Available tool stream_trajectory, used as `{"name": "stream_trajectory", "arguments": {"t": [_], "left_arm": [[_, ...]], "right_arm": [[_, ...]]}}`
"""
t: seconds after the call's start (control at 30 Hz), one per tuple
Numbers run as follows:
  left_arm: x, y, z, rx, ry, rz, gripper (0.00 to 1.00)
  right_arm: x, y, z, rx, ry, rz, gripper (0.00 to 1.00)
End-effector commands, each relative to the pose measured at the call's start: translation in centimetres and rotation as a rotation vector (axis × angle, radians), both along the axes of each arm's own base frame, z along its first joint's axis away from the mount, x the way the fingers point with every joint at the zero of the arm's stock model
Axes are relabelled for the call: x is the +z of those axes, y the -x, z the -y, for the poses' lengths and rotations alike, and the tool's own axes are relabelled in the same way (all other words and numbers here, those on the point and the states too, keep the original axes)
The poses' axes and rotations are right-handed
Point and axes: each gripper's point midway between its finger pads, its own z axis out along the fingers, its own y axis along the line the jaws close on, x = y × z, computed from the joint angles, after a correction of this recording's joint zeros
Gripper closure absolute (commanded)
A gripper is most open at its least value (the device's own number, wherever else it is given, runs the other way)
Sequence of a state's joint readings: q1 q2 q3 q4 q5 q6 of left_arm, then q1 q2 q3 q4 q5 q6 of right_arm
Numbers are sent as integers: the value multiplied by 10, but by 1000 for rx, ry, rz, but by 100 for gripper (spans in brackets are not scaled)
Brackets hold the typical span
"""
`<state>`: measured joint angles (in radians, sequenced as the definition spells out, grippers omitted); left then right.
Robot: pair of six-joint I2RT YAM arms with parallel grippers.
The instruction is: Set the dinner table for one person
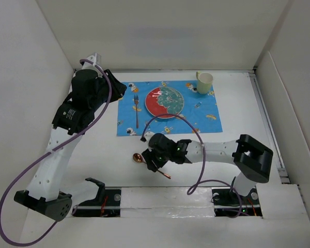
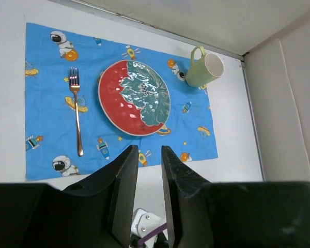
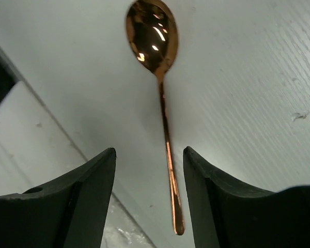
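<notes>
A copper spoon (image 1: 151, 165) lies on the white dinner table (image 1: 93, 155) near its front edge. In the right wrist view the spoon (image 3: 163, 98) runs lengthwise with its handle between my open fingers. My right gripper (image 3: 150, 152) is open, low over the spoon, and holds nothing. A red and teal plate (image 1: 164, 101) and a copper fork (image 1: 136, 110) lie on the blue cartoon-print mat (image 1: 196, 116). A pale green mug (image 1: 204, 82) stands at the mat's far right corner. My left gripper (image 2: 149, 152) hangs high above the mat with its jaws slightly apart and empty.
White walls close the table at the left, back and right. The arm bases and a purple cable (image 1: 199, 175) sit at the near edge. A raised strip (image 1: 268, 124) runs along the table's right side.
</notes>
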<state>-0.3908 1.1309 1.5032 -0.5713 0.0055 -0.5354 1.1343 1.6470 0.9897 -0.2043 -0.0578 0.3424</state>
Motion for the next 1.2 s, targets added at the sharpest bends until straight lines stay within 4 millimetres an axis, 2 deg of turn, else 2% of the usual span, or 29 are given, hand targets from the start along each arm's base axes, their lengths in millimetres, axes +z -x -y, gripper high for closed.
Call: {"name": "stream_trajectory", "arguments": {"t": [0.0, 0.03, 0.17, 0.2, 0.3, 0.4, 0.43, 0.47, 0.5, 0.53, 0.63, 0.73, 0.77, 0.87, 0.9, 0.93, 0.97, 1.0, 1.03, 1.07, 1.1, 1.13, 1.17], "left_arm": [[29, -4, -5, 34, 30, 89, 77], [30, -3, -6, 36, 36, 90, 77], [24, -1, -7, 45, 43, 79, 77], [23, -1, -8, 48, 43, 78, 77], [22, -1, -11, 58, 27, 80, 76], [22, -2, -13, 64, 11, 84, 76], [22, -2, -14, 66, 6, 84, 76], [21, -2, -14, 65, 2, 84, 76], [22, -3, -14, 65, -4, 86, 76], [22, -4, -14, 65, -8, 87, 76], [21, -6, -14, 65, -23, 89, 75], [21, -10, -13, 61, -29, 96, 74], [21, -11, -12, 57, -27, 95, 73], [17, -16, -4, 25, -30, 88, 69], [14, -20, -1, 17, -32, 79, 68], [12, -21, 3, 0, -30, 79, 68], [9, -23, 4, -5, -37, 76, 67], [1, -26, 5, -6, -45, 60, 67], [-2, -27, 6, -6, -46, 58, 67], [-5, -29, 6, -8, -52, 56, 66], [-12, -28, 12, -37, -48, 39, 66], [-13, -29, 14, -49, -47, 40, 66], [-15, -30, 15, -52, -48, 39, 65]], "right_arm": [[2, -24, -5, -58, 11, 117, 40], [-1, -30, -3, -88, 30, 139, 40], [-19, -23, -8, -47, 71, 132, 40], [-29, -13, -12, -11, 97, 131, 41], [-36, 0, -21, 31, 123, 160, 43], [-44, 3, -28, 39, 151, 188, 46], [-57, 3, -24, 25, 198, 197, 59], [-60, -1, -23, 6, 221, 209, 68], [-59, -6, -26, -20, 226, 220, 89], [-68, -7, -21, -38, 267, 238, 98], [-60, -19, -18, -97, 290, 259, 100], [-14, -45, -21, -169, 171, 232, 100], [17, -70, -14, -233, 103, 239, 100], [59, -115, 4, -335, 19, 244, 100], [68, -148, 26, -421, 16, 248, 100], [71, -162, 39, -458, 29, 237, 100], [82, -181, 46, -499, 13, 243, 100], [80, -209, 70, -575, 29, 234, 100], [77, -219, 80, -604, 40, 216, 100], [85, -235, 86, -642, 25, 216, 100], [84, -246, 95, -671, 31, 203, 100], [72, -264, 116, -728, 61, 183, 100], [71, -275, 125, -754, 62, 181, 100]]}}
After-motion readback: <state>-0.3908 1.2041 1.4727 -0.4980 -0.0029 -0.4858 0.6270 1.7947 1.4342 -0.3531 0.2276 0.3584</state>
